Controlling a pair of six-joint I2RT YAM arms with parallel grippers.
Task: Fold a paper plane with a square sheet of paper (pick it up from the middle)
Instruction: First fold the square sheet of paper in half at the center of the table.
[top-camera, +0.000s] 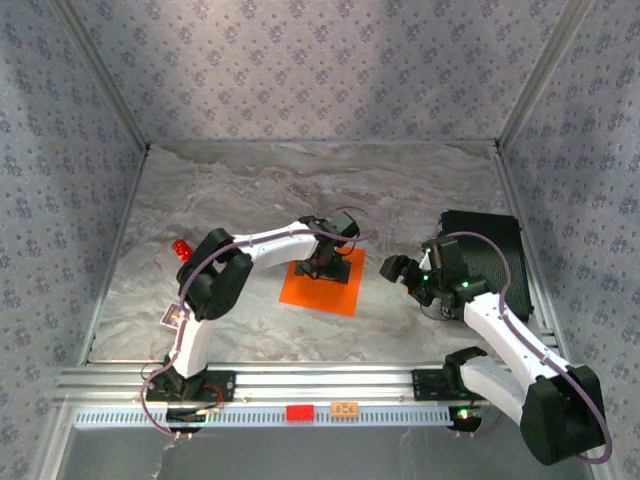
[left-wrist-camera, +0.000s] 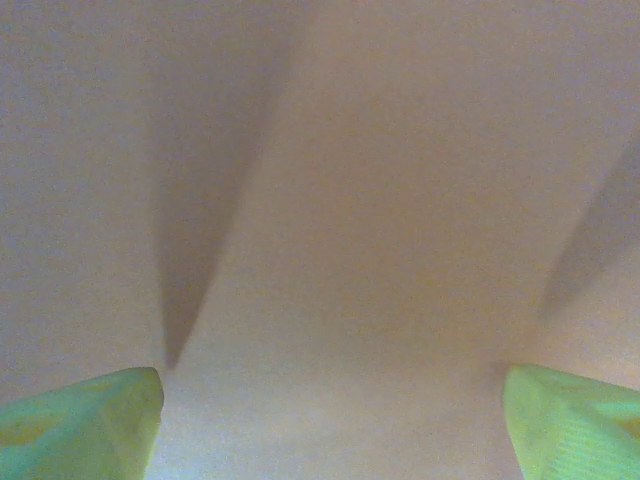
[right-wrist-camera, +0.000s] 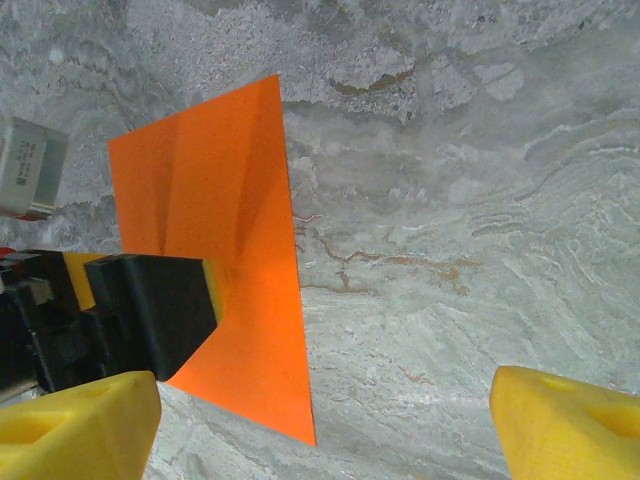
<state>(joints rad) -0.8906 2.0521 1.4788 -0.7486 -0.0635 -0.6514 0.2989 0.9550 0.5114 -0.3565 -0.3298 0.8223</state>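
The square sheet of paper (top-camera: 322, 294) lies flat on the marbled grey table (top-camera: 250, 190), directly beneath the left gripper (top-camera: 325, 268). Sheet: thin, bright orange, faintly creased. The left arm reaches forward with bent elbow, gripper pointing down, jaws spread wide, padded fingertips (left-wrist-camera: 80, 425) against the paper. The right gripper (top-camera: 392, 268) hovers just beside the sheet's right edge, jaws fully apart over bare table
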